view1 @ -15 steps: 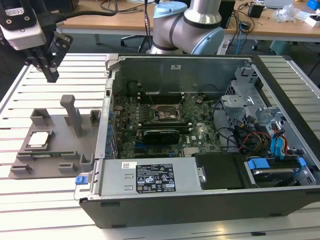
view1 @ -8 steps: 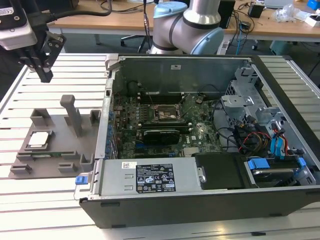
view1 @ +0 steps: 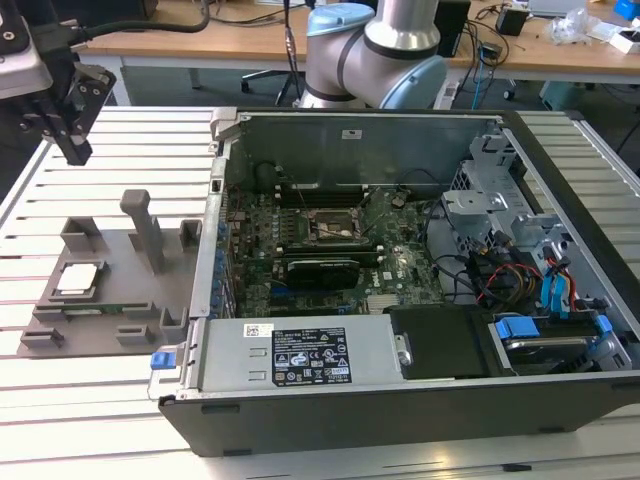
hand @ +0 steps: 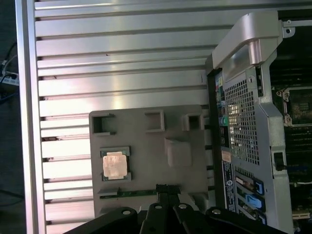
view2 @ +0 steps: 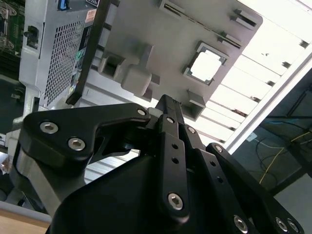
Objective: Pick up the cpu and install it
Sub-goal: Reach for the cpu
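I see a slatted metal surface (view1: 120,130) carrying an open computer case (view1: 400,420) that takes up the middle and the three o'clock side of the exterior view. The base of the robot arm (view1: 385,45) stands behind the case at twelve o'clock. At nine o'clock of the case, just beside its wall, lies a grey fixture plate (view1: 115,290) with upright posts. My gripper (view1: 76,150) hangs above the surface toward eleven o'clock of the plate, well apart from it. In both wrist views its dark fingers are pressed together and grip nothing (view2: 166,105) (hand: 167,189). Inside the case, the dark motherboard socket (view1: 328,228) sits near the middle. The cpu (view1: 78,279) lies flat in a square holder on the plate's nine o'clock side, its pale top facing up in both wrist views (view2: 204,66) (hand: 115,165).
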Controlling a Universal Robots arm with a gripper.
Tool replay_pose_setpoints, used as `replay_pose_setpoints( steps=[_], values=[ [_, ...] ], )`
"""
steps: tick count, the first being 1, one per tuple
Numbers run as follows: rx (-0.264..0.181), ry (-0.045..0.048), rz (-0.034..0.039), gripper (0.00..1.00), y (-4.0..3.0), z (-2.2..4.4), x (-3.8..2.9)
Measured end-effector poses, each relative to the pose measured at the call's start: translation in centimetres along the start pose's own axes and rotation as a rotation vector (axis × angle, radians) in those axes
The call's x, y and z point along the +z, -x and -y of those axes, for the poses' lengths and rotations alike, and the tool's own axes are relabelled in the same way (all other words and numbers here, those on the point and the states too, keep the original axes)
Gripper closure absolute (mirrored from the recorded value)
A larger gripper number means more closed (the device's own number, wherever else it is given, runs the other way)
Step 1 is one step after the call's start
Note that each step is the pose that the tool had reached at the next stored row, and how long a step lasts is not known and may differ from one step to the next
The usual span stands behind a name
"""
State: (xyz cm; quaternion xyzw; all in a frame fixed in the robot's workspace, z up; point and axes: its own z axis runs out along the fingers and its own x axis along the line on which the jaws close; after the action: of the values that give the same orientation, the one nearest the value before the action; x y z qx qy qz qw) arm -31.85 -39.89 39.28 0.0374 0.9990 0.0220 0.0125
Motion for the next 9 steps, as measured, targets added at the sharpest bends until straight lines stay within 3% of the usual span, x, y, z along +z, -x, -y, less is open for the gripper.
replay_pose_setpoints(
  steps=[9],
  values=[
    [0.0, 0.0, 0.0, 0.89, -1.42, 0.1, -0.03]
  ],
)
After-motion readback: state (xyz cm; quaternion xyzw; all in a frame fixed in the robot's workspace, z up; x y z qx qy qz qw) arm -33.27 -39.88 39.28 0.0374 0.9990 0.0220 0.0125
